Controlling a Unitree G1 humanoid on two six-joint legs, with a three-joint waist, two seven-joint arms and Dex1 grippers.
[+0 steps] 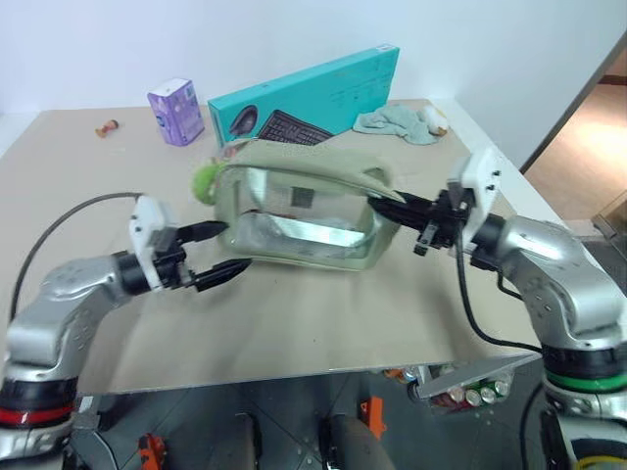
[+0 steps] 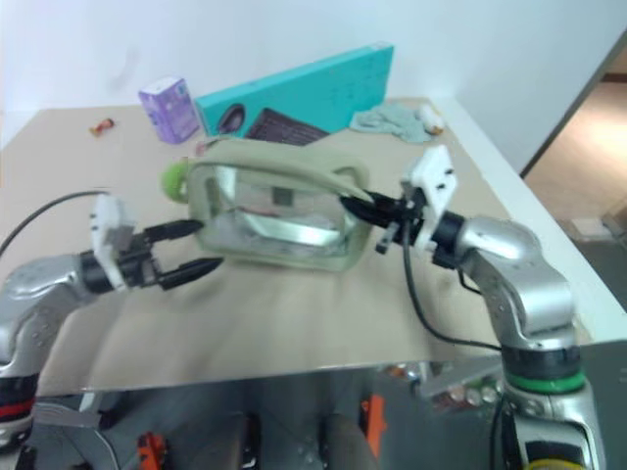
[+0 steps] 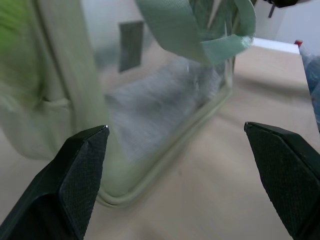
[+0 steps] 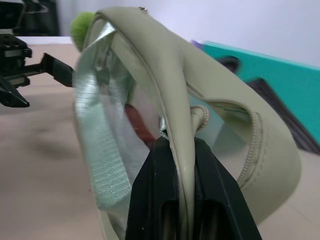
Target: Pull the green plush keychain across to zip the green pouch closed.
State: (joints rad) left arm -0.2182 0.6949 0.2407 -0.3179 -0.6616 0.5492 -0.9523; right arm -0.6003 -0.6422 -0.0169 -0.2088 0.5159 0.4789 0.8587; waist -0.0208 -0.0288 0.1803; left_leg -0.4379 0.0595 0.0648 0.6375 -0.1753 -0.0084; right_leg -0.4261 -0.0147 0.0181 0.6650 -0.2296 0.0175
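Note:
The green pouch [image 1: 294, 220] is held up over the middle of the table, a boxy sage bag with clear sides and its top gaping. The green plush keychain [image 1: 206, 181], a lime fuzzy ring, hangs at the pouch's left end, also seen in the right wrist view [image 4: 80, 27]. My right gripper [image 1: 379, 203] is shut on the fabric rim at the pouch's right end, and its fingers [image 4: 160, 170] pinch that seam. My left gripper [image 1: 223, 249] stands open at the pouch's lower left corner, a little below the keychain, with nothing between its fingers [image 3: 85, 165].
A long teal keyboard box [image 1: 313, 98] lies behind the pouch. A purple carton [image 1: 176, 111] and a small red item [image 1: 106, 127] sit at the back left, and a mint cloth [image 1: 397, 122] at the back right. The table's front edge [image 1: 294, 377] is close.

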